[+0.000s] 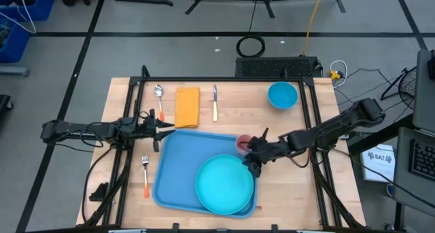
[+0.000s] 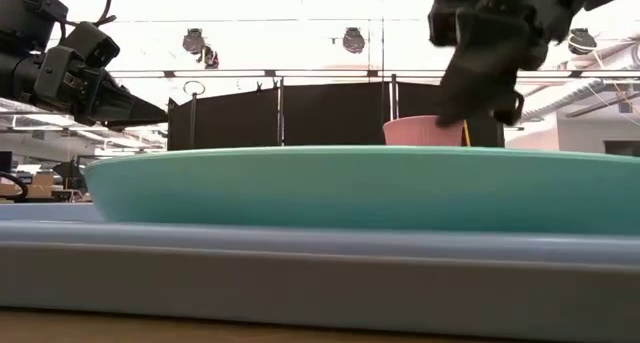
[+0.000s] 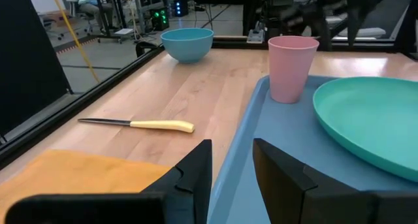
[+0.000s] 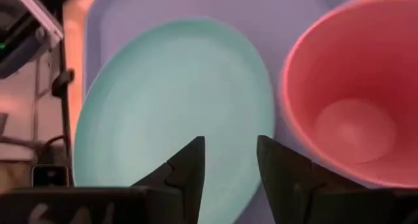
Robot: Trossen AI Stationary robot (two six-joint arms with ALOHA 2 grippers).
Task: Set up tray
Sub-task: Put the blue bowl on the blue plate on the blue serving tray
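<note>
Tray [image 1: 178,166] — flat glossy blue plastic, round turquoise plate [image 1: 224,184], right gripper [image 1: 250,157] open, left gripper [image 1: 158,131] slightly parted — empty.

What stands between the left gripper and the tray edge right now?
Nothing visible does. The left gripper hovers open at the tray's upper-left corner, its fingers straddling bare rim. The orange napkin lies just beside it on the table. The pink cup and turquoise plate sit farther in.

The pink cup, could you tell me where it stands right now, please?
In the high view the pink cup stands upright in the tray's far right corner, beside the turquoise plate, just by the right claw.
</note>
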